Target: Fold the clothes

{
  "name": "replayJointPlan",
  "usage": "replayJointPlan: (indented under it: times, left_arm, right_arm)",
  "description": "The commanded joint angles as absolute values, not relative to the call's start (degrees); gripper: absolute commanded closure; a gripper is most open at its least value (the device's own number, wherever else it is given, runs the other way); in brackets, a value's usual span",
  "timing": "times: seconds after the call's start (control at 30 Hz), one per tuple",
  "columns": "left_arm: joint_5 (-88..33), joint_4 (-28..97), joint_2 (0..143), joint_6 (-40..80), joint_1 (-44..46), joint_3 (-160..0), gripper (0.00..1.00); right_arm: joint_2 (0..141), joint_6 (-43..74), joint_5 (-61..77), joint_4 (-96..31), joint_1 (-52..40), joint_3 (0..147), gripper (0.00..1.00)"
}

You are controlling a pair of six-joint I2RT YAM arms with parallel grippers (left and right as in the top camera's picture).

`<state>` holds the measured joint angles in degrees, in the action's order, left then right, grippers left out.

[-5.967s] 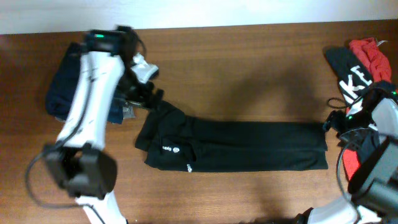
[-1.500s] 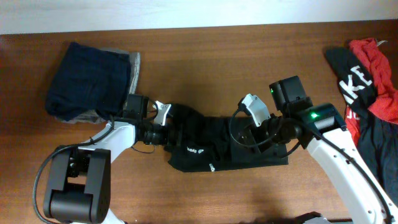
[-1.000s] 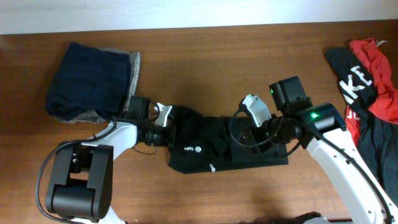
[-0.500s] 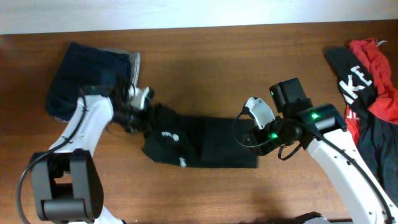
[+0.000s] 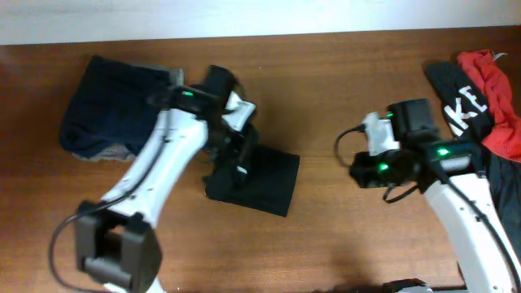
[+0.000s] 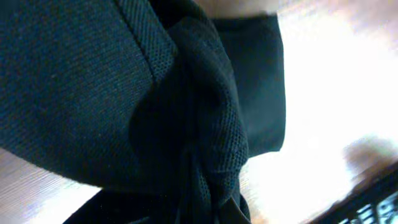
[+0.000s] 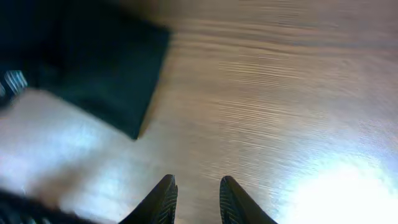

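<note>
Folding looks nearly done on the black shirt (image 5: 269,181), which lies as a compact rectangle a little left of the middle of the counter (image 5: 342,81), nearer the front edge than the navy pile (image 5: 114,110) at the far left corner. The shirt is a soft, light knit, limp and likely to sag or fall open when lifted. I judge it best taken by a doubled edge or corner, pinching every layer, not by its middle. The left pincer (image 5: 234,159) sits over the shirt's left edge. In its wrist view, cloth is gathered at the fingers, and it is clenched on the shirt. The right pincer (image 7: 196,190) is released and empty over bare wood, well apart from the shirt's right edge. Red and black garments (image 5: 480,73) lie by the far right corner.
</note>
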<state>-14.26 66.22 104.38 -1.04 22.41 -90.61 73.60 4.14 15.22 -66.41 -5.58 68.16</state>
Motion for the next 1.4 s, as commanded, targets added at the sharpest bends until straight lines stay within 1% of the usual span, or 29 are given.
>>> replayJointPlan:
  times: [0.0,0.03,0.07,0.1,0.13,0.17,0.23,0.27,0.43,0.53,0.63,0.7,0.73,0.77,0.8,0.83,0.9,0.93,0.97,1.0,1.03,1.07,1.1,1.13,1.17,1.27,1.3,1.33,1.37]
  left_arm:
    - [-11.09,64.79,111.09,2.31,29.65,-90.85,0.98]
    - [-11.14,64.29,112.31,2.39,31.22,-90.85,0.91]
    - [-11.11,63.86,113.38,2.39,32.82,-90.85,0.74]
    - [-11.29,61.41,115.57,2.61,36.97,-90.85,0.35]
    - [-11.29,60.36,115.79,2.61,38.09,-90.85,0.29]
    - [-11.31,58.83,115.81,2.66,39.42,-91.0,0.19]
    - [-11.07,58.35,115.77,2.83,41.08,-93.17,0.13]
    - [-11.07,58.89,115.74,2.83,41.28,-94.56,0.01]
    - [-7.51,69.63,115.48,2.85,39.44,-106.48,0.01]
    - [-1.08,79.85,115.37,4.45,36.03,-116.03,0.01]
    - [3.16,86.13,115.37,6.68,29.47,-122.23,0.01]
    - [-0.99,86.78,115.5,6.63,23.4,-122.13,0.02]
    - [-2.7,86.91,115.74,6.61,21.39,-121.67,0.07]
    - [-3.81,87.2,116.01,6.55,19.79,-121.25,0.19]
    - [-5.19,87.53,116.38,6.26,18.02,-120.6,0.35]
    - [-6.37,87.5,116.79,6.0,16.73,-119.74,0.48]
    - [-9.34,87.26,117.25,4.32,15.09,-118.02,0.83]
    - [-11.57,87.11,117.45,2.63,14.35,-116.95,0.94]
    - [-13.96,86.83,117.54,1.08,13.76,-115.9,0.98]
    - [-16.51,86.46,117.54,-0.67,13.06,-114.67,0.99]
    - [-17.47,86.41,117.54,-1.45,12.71,-114.21,0.94]
    - [-19.0,86.32,117.54,-3.03,12.12,-113.56,0.71]
    - [-20.32,86.19,117.54,-4.58,11.86,-113.27,0.51]
    - [-21.06,86.19,117.54,-5.76,11.81,-113.27,0.47]
    - [-21.41,86.15,117.54,-7.94,11.84,-113.27,0.27]
    - [-21.28,86.17,117.56,-9.15,11.84,-113.27,0.15]
    - [-21.28,86.17,117.64,-9.15,11.84,-113.23,0.13]
    - [-21.28,85.89,117.67,-9.13,11.84,-112.88,0.13]
    - [-21.34,85.47,117.69,-9.1,11.81,-112.44,0.08]
  right_arm:
    - [72.44,8.6,17.39,-66.76,3.77,68.93,0.71]
    - [72.47,8.21,18.57,-66.78,5.67,68.93,0.71]
    - [72.44,7.46,20.12,-66.89,7.73,68.93,0.71]
    - [72.44,5.98,22.68,-67.13,10.92,68.93,0.71]
    - [72.44,6.02,22.76,-67.35,11.6,68.93,0.68]
    - [72.47,6.02,22.72,-67.59,11.81,68.93,0.67]
    - [72.47,6.0,22.72,-67.99,11.42,68.9,0.67]
    - [72.47,5.93,22.59,-67.99,11.14,68.9,0.67]
    - [72.47,5.39,22.55,-67.94,9.39,68.9,0.66]
    - [72.47,-1.19,29.76,-66.96,7.44,68.71,0.66]
    - [73.06,-4.45,39.0,-63.66,1.34,67.24,0.67]
    - [75.07,-1.56,39.57,-59.13,-6.13,65.82,0.72]
    - [76.2,-0.99,40.69,-56.42,-9.54,65.1,0.75]
    - [77.36,-1.02,42.11,-53.45,-12.49,64.45,0.77]
    - [79.4,-0.93,43.7,-48.66,-16.97,63.64,0.8]
    - [80.64,-0.19,44.14,-46.06,-19.25,63.51,0.81]
    - [83.46,2.02,44.14,-40.77,-23.33,63.48,0.83]
    - [85.69,4.34,43.31,-36.56,-25.96,63.48,0.84]
    - [87.61,6.9,41.3,-33.67,-27.59,63.48,0.85]
    - [90.59,12.03,35.31,-30.74,-29.45,63.48,0.85]
    - [92.12,14.59,31.81,-30.22,-30.02,63.48,0.85]
    - [95.77,19.68,24.93,-30.52,-30.46,63.48,0.86]
    - [98.15,21.76,21.45,-31.77,-30.0,63.48,0.87]
    - [99.68,22.59,19.49,-33.12,-29.34,63.48,0.88]
    - [102.32,23.62,15.42,-37.1,-27.11,63.48,0.89]
    - [103.66,26.02,8.34,-45.98,-21.91,63.48,0.92]
    - [103.2,25.67,6.94,-48.97,-19.49,63.48,0.92]
    - [102.19,22.87,7.29,-51.18,-16.62,63.53,0.91]
    - [101.6,21.1,8.25,-52.07,-15.51,63.57,0.91]
